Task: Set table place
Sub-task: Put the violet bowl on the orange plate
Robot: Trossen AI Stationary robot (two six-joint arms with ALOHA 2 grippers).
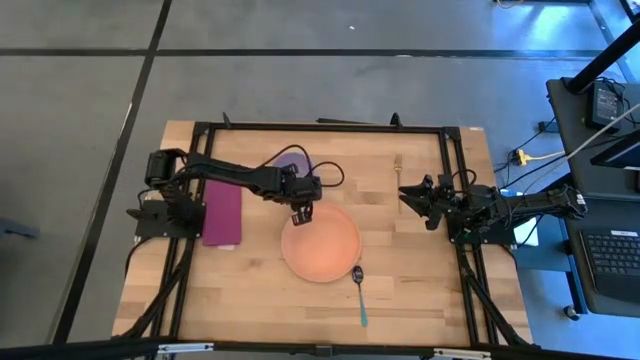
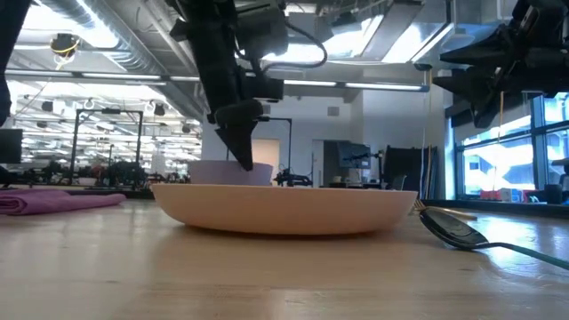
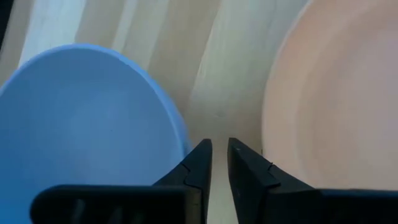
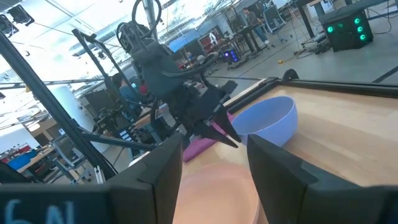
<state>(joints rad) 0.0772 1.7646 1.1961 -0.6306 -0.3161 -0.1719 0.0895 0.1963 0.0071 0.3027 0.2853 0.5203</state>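
Left hand (image 1: pixel 303 214) was seen hovering, fingers nearly together and empty, between lavender round bowl (image 1: pixel 292 162) and peach-orange round plate (image 1: pixel 321 244). Fingers should be spread before the bowl rim is gripped. Right hand (image 1: pixel 418 199) waited apart.

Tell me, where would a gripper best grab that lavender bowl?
Probably by its rim, coming from above: the lavender bowl sits upright with its mouth open, so one finger can go inside the thin wall and one outside. The left gripper already hangs beside it, over the plate.

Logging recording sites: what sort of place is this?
Likely a robotics lab or open workshop: exposed ceiling ducts, more metal rigs behind, and a computer desk beside the table.
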